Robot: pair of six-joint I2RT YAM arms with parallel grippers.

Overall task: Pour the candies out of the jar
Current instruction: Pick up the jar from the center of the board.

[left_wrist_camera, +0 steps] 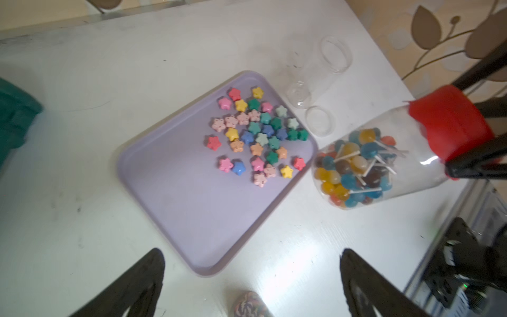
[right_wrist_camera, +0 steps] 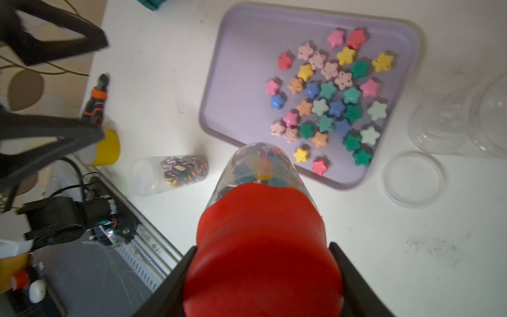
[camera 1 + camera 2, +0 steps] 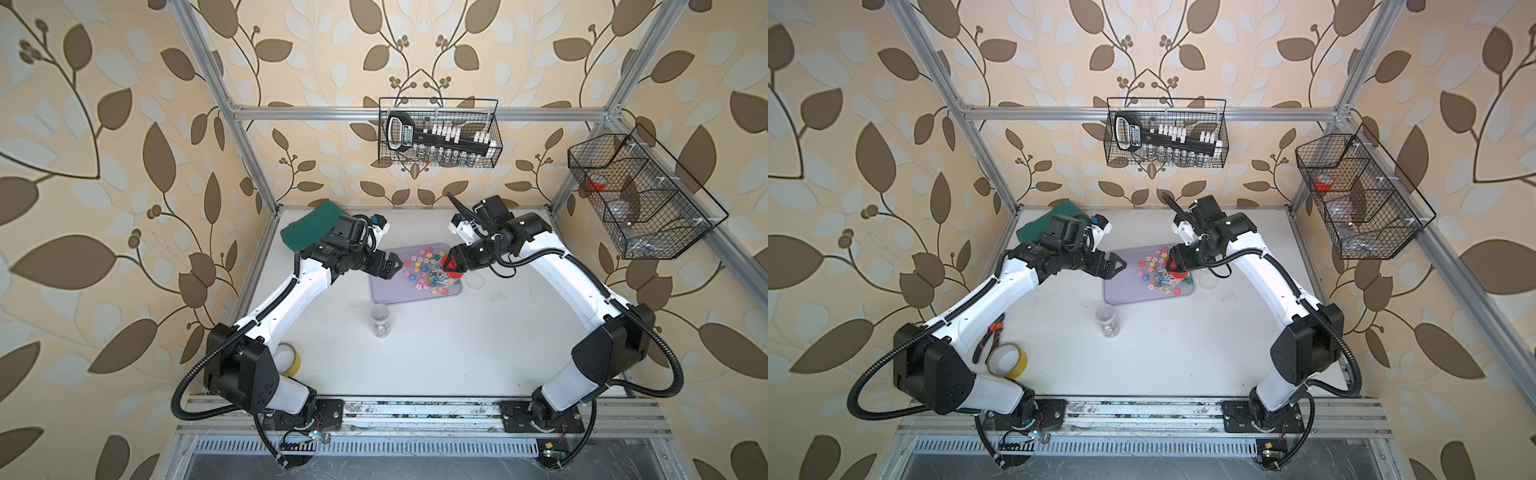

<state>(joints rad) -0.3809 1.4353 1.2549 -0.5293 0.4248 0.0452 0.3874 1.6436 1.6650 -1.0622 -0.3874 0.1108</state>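
A: Right gripper (image 2: 263, 274)?
B: It was clamped on the red cap (image 1: 450, 123) of the jar (image 1: 406, 170), tilted at the tray (image 1: 170, 197) edge, lollipops (image 1: 354, 164) inside (cap on).
A: Left gripper (image 3: 395, 268)?
B: Jaws were wide, empty; star sweets (image 1: 262, 138) lay on the tray.

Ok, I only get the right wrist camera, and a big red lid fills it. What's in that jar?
Observer: Ball lollipops on white sticks. The left wrist view shows the jar from the side.
Operator: What's past the tray?
Observer: A green cloth in the far corner. Your view cuts nearly all of it off.
Operator: Anything on the walls?
Observer: Two wire baskets: one on the back wall, another on the right wall.
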